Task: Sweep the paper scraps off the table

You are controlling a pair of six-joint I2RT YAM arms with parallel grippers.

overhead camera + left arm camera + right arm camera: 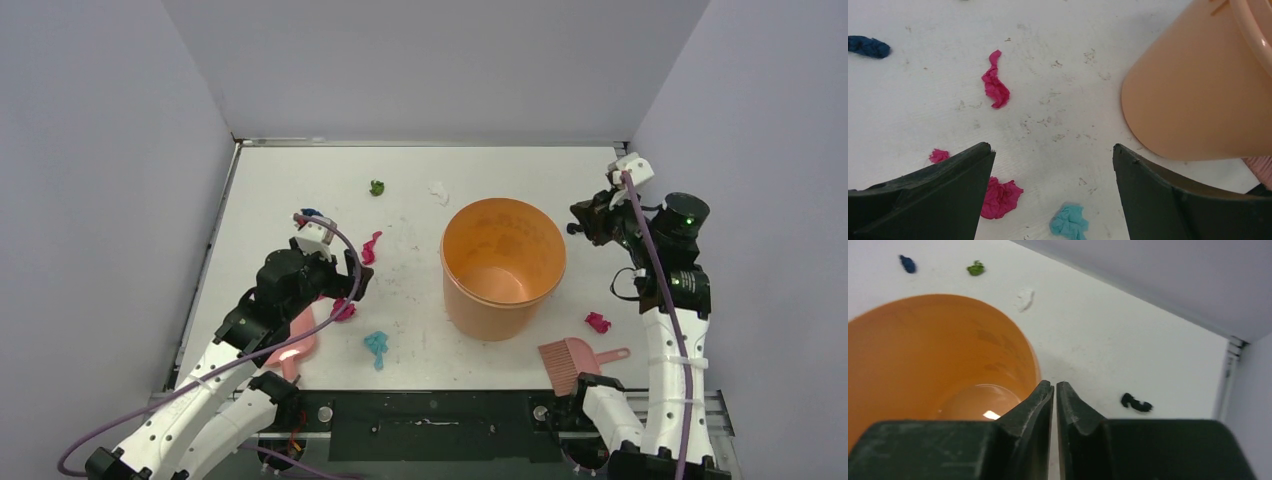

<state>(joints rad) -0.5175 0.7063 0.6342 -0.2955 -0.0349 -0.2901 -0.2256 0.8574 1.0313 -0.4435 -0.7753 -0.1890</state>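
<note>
Left gripper (1053,150): jaws wide apart, empty, over paper scraps (371,247) toward table (290,190) left edge. Right gripper (1055,387): jaws closed, empty, beside orange bucket (500,310), near right edge.

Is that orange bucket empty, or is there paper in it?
Empty: the bucket stands upright and its bare bottom shows, with nothing lying inside.

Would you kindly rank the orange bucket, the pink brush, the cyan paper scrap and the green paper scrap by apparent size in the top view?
1. orange bucket
2. pink brush
3. cyan paper scrap
4. green paper scrap; it lies farther from the camera, so its true size is unsure.
</note>
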